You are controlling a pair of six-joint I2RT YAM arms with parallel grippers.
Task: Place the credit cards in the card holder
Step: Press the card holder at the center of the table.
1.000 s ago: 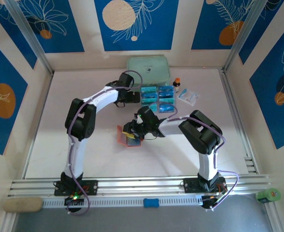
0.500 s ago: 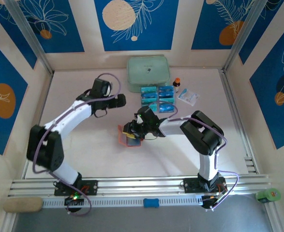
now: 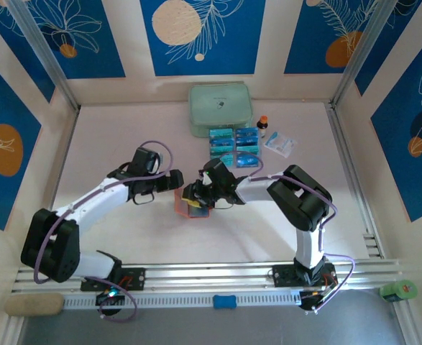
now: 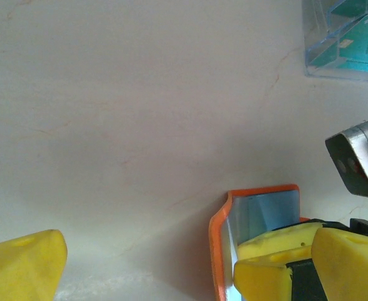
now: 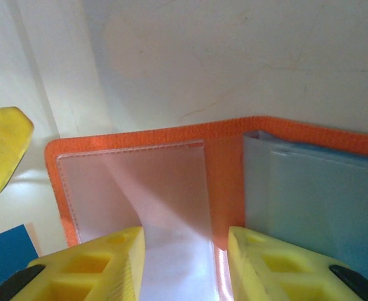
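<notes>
Now | card holder (image 5: 224, 157) lay open mid-tabletop (image 3: 124, 129), credit cards (image 3: 234, 147) just behind it, slightly right | left claw (image 3: 176, 180) spread wide just left of it | right claw (image 5: 184, 251) half-closed over its fold, grip impossible to tell | judged light, floppy, slick-pocketed: pinch the orange edge

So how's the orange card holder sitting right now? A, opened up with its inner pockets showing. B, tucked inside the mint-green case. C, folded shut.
A: the right wrist view shows the card holder spread open, with pockets in plain sight on both sides of its fold.
</notes>
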